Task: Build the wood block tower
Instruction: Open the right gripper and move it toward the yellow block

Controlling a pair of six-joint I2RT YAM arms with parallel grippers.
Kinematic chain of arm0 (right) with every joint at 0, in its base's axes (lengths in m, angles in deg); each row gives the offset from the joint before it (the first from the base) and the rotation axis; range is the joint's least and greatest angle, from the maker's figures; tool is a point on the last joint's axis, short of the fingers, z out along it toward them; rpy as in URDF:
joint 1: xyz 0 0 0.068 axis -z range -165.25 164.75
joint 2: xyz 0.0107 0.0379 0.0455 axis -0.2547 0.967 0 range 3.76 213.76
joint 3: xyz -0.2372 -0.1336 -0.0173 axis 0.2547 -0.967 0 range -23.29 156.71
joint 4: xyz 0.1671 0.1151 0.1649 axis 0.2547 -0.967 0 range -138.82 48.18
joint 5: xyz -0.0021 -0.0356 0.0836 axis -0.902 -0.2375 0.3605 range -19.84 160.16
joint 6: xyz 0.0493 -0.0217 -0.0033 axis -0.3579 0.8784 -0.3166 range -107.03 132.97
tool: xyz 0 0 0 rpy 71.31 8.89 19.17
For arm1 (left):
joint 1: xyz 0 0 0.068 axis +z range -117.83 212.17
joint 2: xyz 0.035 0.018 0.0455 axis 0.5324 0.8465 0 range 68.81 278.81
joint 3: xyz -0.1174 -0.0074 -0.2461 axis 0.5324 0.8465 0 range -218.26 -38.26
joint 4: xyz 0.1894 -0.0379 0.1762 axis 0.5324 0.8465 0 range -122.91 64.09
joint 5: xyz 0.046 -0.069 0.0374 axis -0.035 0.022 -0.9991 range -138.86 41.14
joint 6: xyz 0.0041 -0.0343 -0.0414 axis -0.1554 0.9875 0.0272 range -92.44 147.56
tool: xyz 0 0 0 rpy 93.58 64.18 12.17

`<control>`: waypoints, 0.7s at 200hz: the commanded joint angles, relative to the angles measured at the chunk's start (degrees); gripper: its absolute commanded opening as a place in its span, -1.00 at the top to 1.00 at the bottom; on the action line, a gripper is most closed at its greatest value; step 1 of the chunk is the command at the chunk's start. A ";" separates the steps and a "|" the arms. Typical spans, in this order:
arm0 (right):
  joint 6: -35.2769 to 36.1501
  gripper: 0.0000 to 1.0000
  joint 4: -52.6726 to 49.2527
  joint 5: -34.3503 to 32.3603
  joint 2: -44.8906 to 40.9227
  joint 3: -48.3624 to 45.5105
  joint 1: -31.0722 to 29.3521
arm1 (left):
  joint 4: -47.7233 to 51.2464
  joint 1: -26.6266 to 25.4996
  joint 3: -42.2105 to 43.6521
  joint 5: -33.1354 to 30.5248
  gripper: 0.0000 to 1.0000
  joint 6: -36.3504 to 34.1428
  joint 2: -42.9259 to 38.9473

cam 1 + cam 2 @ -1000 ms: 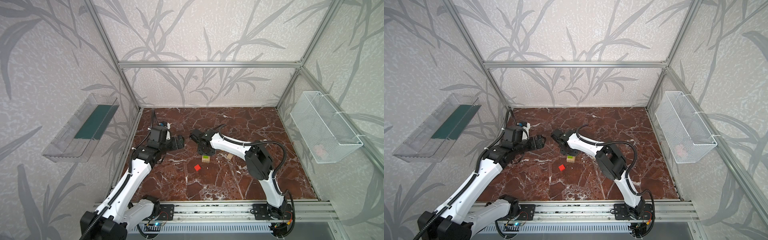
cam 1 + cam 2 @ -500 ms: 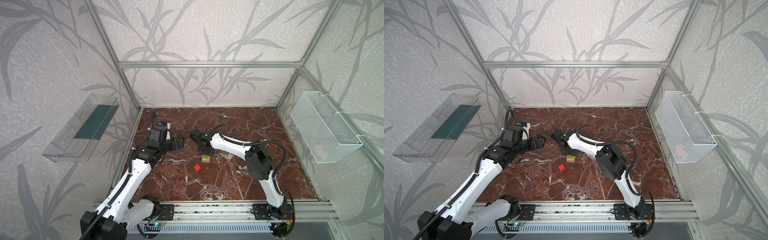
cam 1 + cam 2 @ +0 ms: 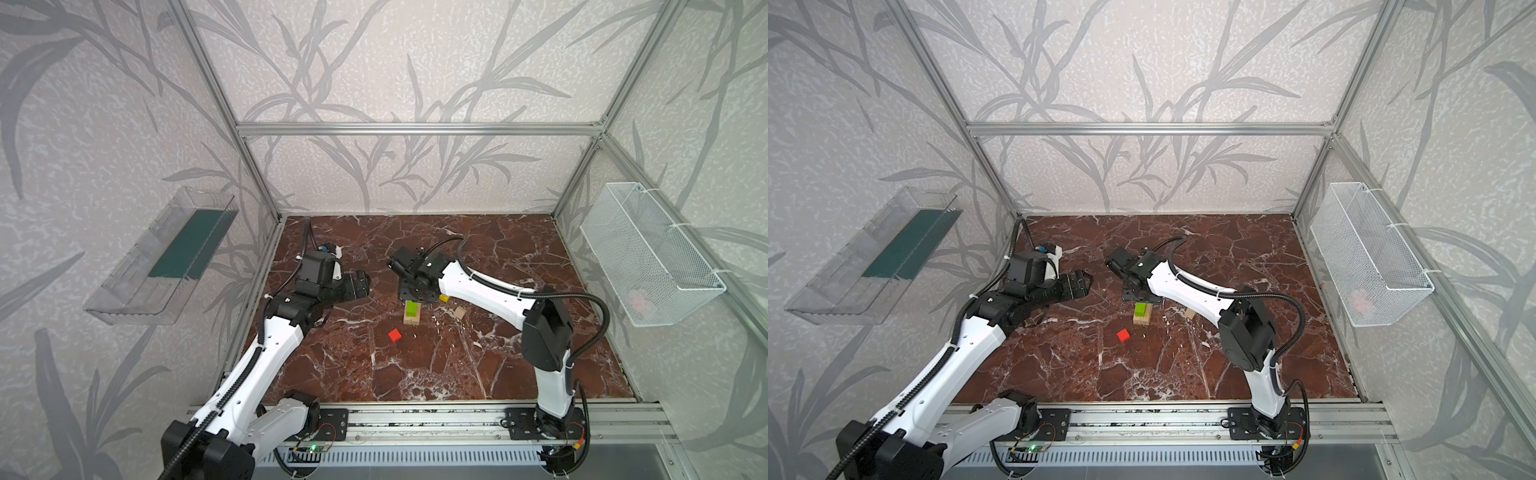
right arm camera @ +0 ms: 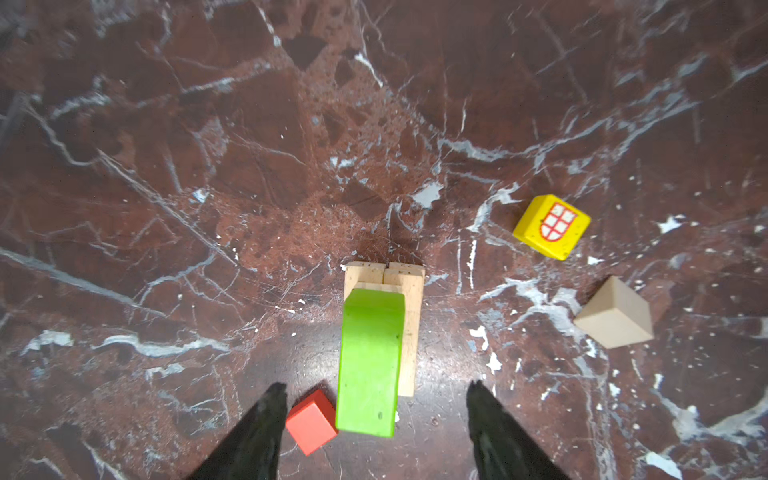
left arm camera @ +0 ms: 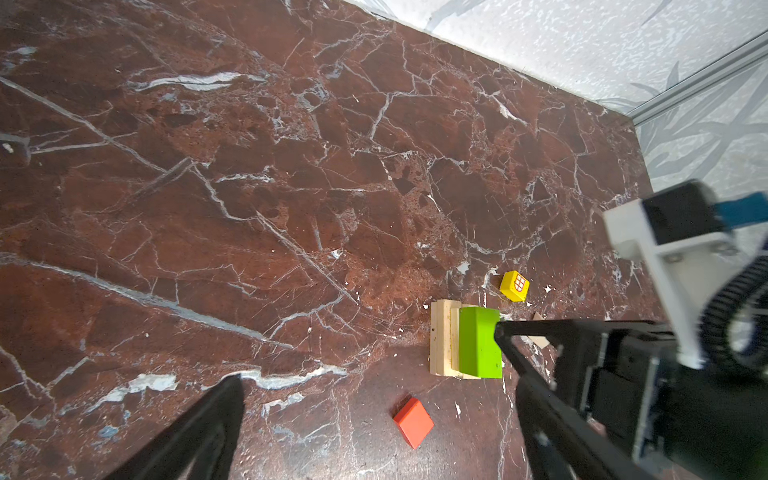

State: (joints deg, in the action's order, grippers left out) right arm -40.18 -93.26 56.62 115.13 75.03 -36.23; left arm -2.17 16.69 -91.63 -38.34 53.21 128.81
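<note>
Our right gripper (image 4: 376, 390) has its fingers (image 4: 257, 432) spread either side of the lime-green bar (image 4: 370, 357), clear of it. The bar lies on the pale planks (image 4: 411, 291). Our left gripper (image 5: 368, 353) gapes wide (empty). The red cube (image 4: 311, 422), yellow cube (image 4: 550, 226) and plain wood piece (image 4: 613, 313) lie loose on the marble floor (image 4: 208, 166).

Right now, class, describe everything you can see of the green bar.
The green bar is a lime-green rectangular block, apparently painted wood, with softly rounded edges and a small dark speck near one end. It lies flat, lengthwise on the stacked pale planks, which alone touch it; they show along one long side and past one end. The right gripper hangs over it, jaws open and clear of it.
</note>
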 commanded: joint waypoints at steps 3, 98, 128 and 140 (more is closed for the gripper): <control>4.17 -0.44 0.23 -3.30 -6.27 -4.52 0.17 | -0.72 -0.37 0.35 2.16 -0.99 0.08 0.62; 19.64 -0.52 10.44 3.70 -19.48 -25.01 9.61 | -1.38 -7.30 0.71 2.67 -0.98 -0.58 2.39; 28.16 -0.52 14.88 10.65 -16.95 -27.26 14.40 | -1.21 -10.72 0.83 0.98 -0.98 -1.21 2.57; 30.87 -0.52 15.53 13.57 -15.01 -26.49 16.10 | -1.16 -12.02 0.96 0.43 -0.98 -1.43 2.56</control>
State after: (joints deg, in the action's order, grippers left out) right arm -18.32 -81.93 63.06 97.45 48.28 -22.81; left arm -3.00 6.67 -91.61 -35.89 53.06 131.17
